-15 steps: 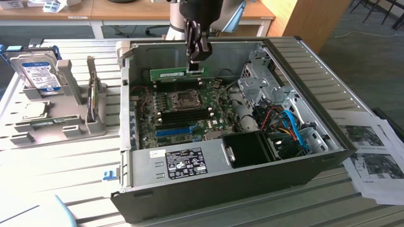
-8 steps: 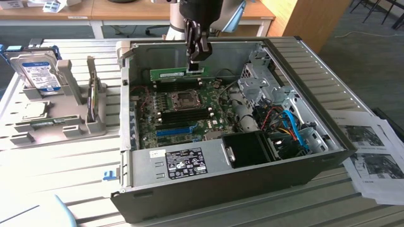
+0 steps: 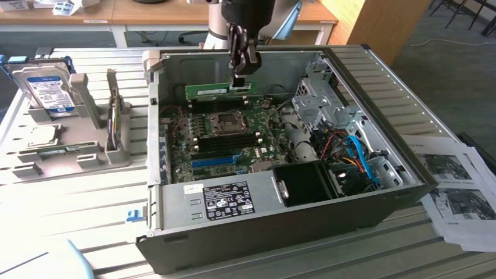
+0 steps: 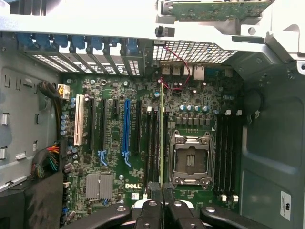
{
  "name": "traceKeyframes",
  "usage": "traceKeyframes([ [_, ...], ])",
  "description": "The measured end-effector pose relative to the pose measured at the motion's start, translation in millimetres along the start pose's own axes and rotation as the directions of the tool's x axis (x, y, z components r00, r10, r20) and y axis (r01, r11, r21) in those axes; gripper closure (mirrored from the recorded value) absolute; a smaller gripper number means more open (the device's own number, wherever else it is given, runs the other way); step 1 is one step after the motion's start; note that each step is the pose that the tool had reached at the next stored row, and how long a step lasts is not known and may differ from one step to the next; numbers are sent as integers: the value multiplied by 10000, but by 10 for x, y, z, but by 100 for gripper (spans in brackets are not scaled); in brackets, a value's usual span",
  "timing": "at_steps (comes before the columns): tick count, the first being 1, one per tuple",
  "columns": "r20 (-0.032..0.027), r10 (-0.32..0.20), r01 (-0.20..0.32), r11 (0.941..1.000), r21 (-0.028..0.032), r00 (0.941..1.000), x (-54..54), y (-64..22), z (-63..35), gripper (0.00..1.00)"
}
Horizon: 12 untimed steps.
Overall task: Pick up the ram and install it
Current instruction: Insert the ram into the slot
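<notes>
My gripper (image 3: 241, 80) hangs inside the open computer case (image 3: 403, 116), shut on the ram (image 3: 219, 90), a thin green stick held level above the motherboard (image 3: 225, 145). In the wrist view the ram (image 4: 162, 133) shows edge-on as a narrow green line running out from between my fingers (image 4: 151, 212). It lines up over the black memory slots (image 4: 153, 143) just beside the CPU socket (image 4: 190, 160), still above them. A second set of black slots (image 4: 226, 152) lies on the socket's other side. A second green stick (image 3: 115, 123) stands on edge in the grey holder outside the case.
A silver hard drive (image 3: 48, 87) with a blue-white label stands in the grey holder (image 3: 78, 157) at the exterior view's left. Inside the case are a long blue slot (image 4: 126, 126), a black fan shroud (image 3: 310, 183) and drive bays with cables (image 3: 349, 145). Printed sheets (image 3: 457, 186) lie at the right.
</notes>
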State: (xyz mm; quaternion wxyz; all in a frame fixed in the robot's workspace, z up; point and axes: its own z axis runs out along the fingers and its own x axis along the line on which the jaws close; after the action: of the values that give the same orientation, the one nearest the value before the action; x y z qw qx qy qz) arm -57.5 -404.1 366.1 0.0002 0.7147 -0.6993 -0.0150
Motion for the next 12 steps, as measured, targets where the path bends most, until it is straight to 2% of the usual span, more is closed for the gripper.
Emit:
traceKeyframes([
  [12,-1,0,0,10000,-1,10000,1,-66,-2,89],
])
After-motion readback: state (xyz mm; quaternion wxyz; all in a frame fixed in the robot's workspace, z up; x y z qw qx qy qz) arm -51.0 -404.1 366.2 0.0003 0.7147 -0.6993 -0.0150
